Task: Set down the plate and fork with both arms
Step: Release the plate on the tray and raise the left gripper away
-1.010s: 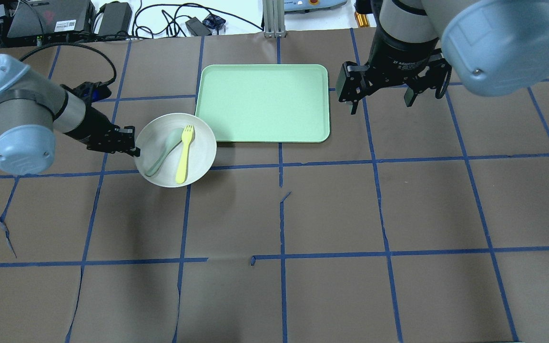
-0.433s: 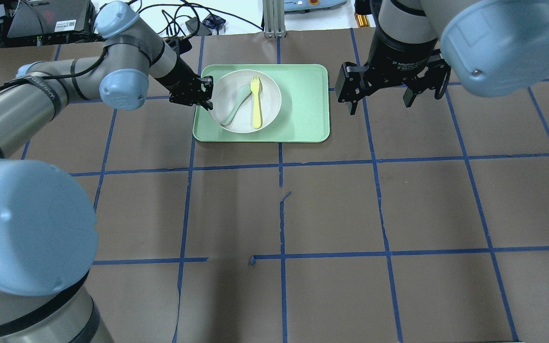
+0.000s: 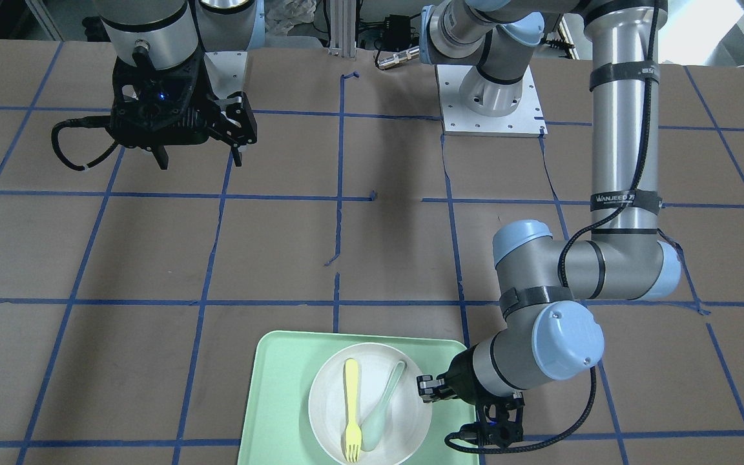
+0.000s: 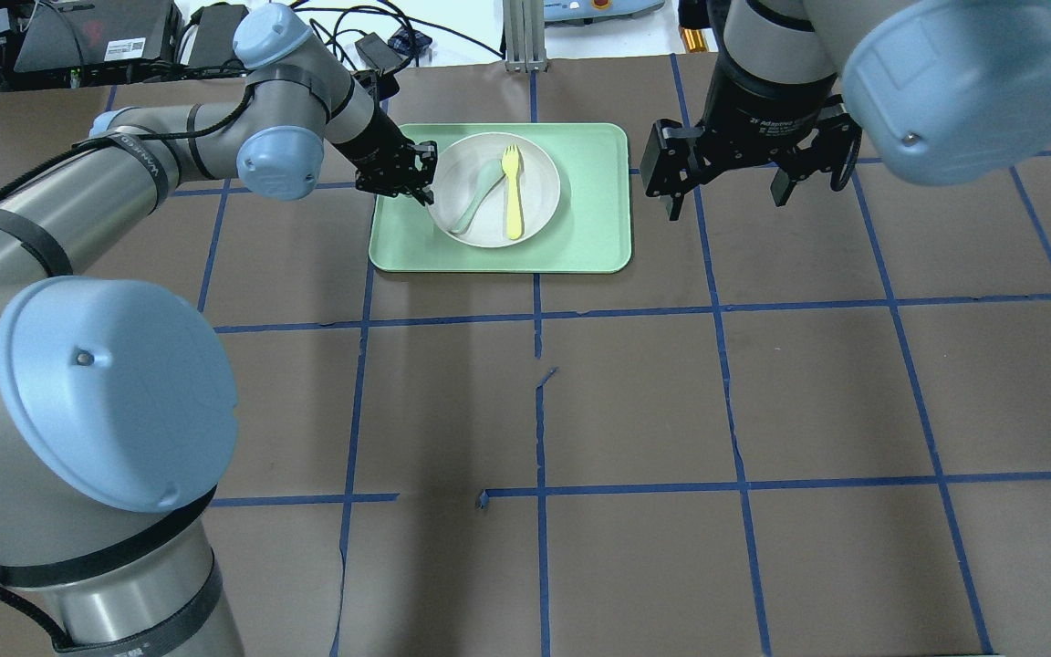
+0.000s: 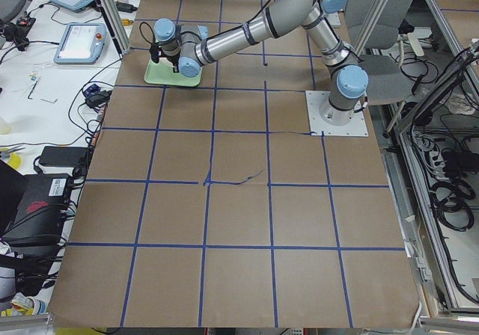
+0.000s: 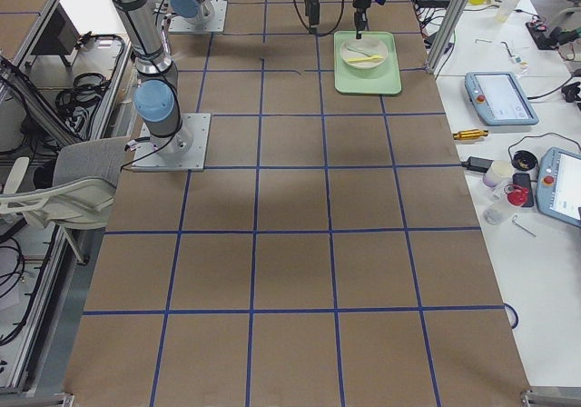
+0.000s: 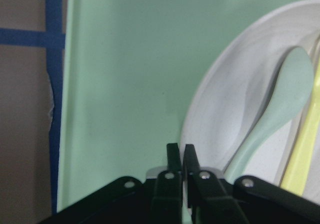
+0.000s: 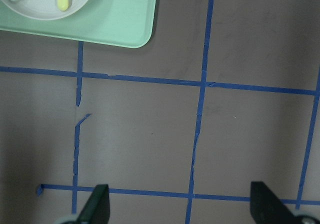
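Note:
The off-white plate (image 4: 535, 178) is over the middle of the mint-green tray (image 4: 589, 219); I cannot tell if it rests on it. The pale-yellow fork (image 4: 513, 192) lies in the plate, next to a grey-green spoon (image 4: 475, 199). My left gripper (image 4: 422, 178) is shut on the plate's left rim. The left wrist view shows its closed fingers (image 7: 172, 156) pinching the plate's rim (image 7: 240, 99). My right gripper (image 4: 726, 182) is open and empty, hovering to the right of the tray. The front view shows the plate (image 3: 327, 400), fork (image 3: 351, 407) and left gripper (image 3: 427, 389).
Brown paper with blue tape lines covers the table (image 4: 635, 392). Cables and electronics (image 4: 124, 36) lie beyond the far edge. The right wrist view shows the tray's corner (image 8: 125, 19) and bare paper below my open right gripper (image 8: 182, 206).
My left arm has carried the plate, with fork and spoon in it, from the table left of the tray to over the tray's middle. The right arm has not moved.

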Motion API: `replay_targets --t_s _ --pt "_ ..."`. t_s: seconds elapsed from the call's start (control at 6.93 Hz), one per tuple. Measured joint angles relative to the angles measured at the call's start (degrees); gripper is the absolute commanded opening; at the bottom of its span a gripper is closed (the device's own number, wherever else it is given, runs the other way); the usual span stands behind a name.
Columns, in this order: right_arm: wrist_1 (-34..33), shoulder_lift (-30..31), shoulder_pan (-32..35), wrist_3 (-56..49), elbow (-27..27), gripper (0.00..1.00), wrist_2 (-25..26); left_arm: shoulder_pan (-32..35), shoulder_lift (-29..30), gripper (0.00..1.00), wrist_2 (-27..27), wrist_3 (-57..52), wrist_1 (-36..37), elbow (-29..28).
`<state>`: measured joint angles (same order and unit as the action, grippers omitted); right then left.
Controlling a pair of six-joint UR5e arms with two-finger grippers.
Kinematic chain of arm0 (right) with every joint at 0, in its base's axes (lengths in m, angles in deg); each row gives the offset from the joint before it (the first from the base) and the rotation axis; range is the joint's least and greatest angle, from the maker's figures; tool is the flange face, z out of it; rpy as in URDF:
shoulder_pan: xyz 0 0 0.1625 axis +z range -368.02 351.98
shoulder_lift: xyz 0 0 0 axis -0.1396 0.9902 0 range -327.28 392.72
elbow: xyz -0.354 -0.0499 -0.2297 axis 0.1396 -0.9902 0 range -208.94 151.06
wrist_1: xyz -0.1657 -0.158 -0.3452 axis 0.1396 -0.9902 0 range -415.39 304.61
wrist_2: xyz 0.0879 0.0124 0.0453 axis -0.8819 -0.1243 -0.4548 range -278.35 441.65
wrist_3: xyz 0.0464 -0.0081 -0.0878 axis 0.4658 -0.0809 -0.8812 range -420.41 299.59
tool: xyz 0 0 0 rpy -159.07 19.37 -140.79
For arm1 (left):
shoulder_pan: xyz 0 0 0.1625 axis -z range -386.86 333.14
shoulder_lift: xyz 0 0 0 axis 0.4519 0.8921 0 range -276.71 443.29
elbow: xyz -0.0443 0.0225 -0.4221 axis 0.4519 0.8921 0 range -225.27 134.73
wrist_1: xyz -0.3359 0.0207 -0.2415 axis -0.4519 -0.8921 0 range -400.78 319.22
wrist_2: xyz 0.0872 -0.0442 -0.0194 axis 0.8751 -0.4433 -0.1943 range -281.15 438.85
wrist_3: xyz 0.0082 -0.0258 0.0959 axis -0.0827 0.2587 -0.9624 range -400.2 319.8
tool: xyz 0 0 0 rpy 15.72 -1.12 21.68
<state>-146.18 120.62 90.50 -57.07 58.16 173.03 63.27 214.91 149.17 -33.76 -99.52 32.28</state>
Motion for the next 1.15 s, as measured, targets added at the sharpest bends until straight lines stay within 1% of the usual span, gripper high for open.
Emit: replay_targets --t_s 0.14,0.29,0.43,0.58,0.72,0.87,1.01,1.15 --pt "0.0 0.0 0.0 0.0 0.0 1.0 -0.03 0.4 0.75 0.84 -0.03 1.06 0.16 -0.84" --pt "0.0 0.0 0.0 0.0 0.0 1.0 -0.05 0.69 1.21 1.0 0.03 1.61 0.58 -1.21" --pt "-0.01 0.0 0.0 0.0 0.0 1.0 -0.05 0.86 0.98 1.0 0.32 1.7 1.15 -1.06" --pt "-0.06 0.0 0.0 0.0 0.0 1.0 -0.04 1.02 -0.56 1.0 1.79 1.69 1.48 -0.28" --pt "-0.06 0.0 0.0 0.0 0.0 1.0 -0.02 1.25 -3.44 1.0 5.54 2.0 1.09 0.92" --pt "-0.04 0.0 0.0 0.0 0.0 1.0 -0.03 1.47 -8.22 1.0 9.99 2.51 -0.75 2.91" --pt "-0.09 0.0 0.0 0.0 0.0 1.0 -0.07 1.56 -14.54 1.0 12.71 2.85 -4.45 6.45" --pt "-0.16 0.0 0.0 0.0 0.0 1.0 -0.07 1.65 -22.29 1.0 14.6 2.98 -9.53 11.52"
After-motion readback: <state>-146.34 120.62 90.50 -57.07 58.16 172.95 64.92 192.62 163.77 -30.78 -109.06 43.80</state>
